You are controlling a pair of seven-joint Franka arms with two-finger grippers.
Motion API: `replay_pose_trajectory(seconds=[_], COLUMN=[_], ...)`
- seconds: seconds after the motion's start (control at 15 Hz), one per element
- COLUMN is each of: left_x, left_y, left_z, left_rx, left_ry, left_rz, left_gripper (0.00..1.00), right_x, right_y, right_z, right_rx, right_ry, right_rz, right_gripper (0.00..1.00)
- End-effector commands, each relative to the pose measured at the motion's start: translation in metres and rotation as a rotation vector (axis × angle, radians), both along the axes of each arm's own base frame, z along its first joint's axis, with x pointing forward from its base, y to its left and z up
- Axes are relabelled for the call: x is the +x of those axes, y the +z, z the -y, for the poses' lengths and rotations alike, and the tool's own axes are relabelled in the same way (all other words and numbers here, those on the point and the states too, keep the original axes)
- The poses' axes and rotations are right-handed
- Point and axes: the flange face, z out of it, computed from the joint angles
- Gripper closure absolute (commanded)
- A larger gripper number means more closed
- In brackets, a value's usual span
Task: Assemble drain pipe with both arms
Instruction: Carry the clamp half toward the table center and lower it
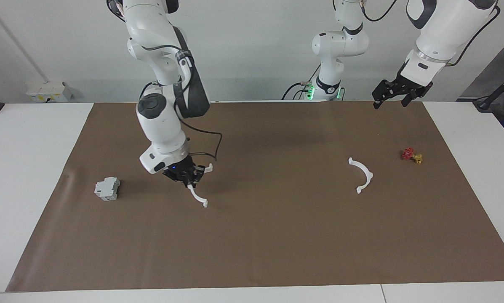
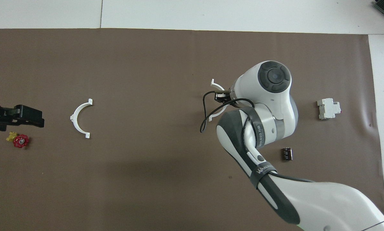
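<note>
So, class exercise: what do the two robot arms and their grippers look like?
Both arms are white, rounded and jointed, with dark grey joint bands and loose black cables. The right arm has a round dark cap. The right gripper and left gripper are black.

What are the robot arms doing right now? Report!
Right gripper shut on one half-ring, in the air over the mat. Left gripper open, waiting near the red-and-yellow valve. Other half-ring lies flat. Nothing between them.
</note>
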Motion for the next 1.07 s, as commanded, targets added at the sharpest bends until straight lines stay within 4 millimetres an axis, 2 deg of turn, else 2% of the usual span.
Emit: replay_pose_trajectory(seconds=[0.0, 0.07, 0.33, 0.54, 0.87, 1.0], left_x=[-0.004, -0.004, -0.004, -0.004, -0.005, -0.005], left_y=[-0.002, -0.002, -0.001, -0.003, -0.004, -0.004], left_z=[-0.004, -0.004, -0.004, -0.004, -0.004, -0.005], left_rx=[-0.013, -0.013, -0.013, -0.013, -0.013, -0.013], left_ry=[-0.005, -0.007, -0.007, -0.007, -0.006, -0.005], left_rz=[0.015, 0.016, 0.018, 0.016, 0.021, 0.021], left_gripper=[0.0, 0.0, 0.0, 0.0, 0.0, 0.0], right_x=[-0.002, -0.011, -0.025, -0.029, -0.031, -0.04], right_y=[-0.035, -0.04, -0.048, -0.058, -0.062, -0.065], right_z=[-0.029, -0.05, -0.076, -0.079, -0.077, -0.085], right_rx=[-0.029, -0.03, -0.023, -0.028, -0.034, -0.045], right_ry=[0.048, 0.081, 0.067, 0.072, 0.071, 0.092], right_rz=[0.02, 0.027, 0.021, 0.026, 0.016, 0.007], right_gripper=[1.0, 1.0, 1.0, 1.0, 1.0, 1.0])
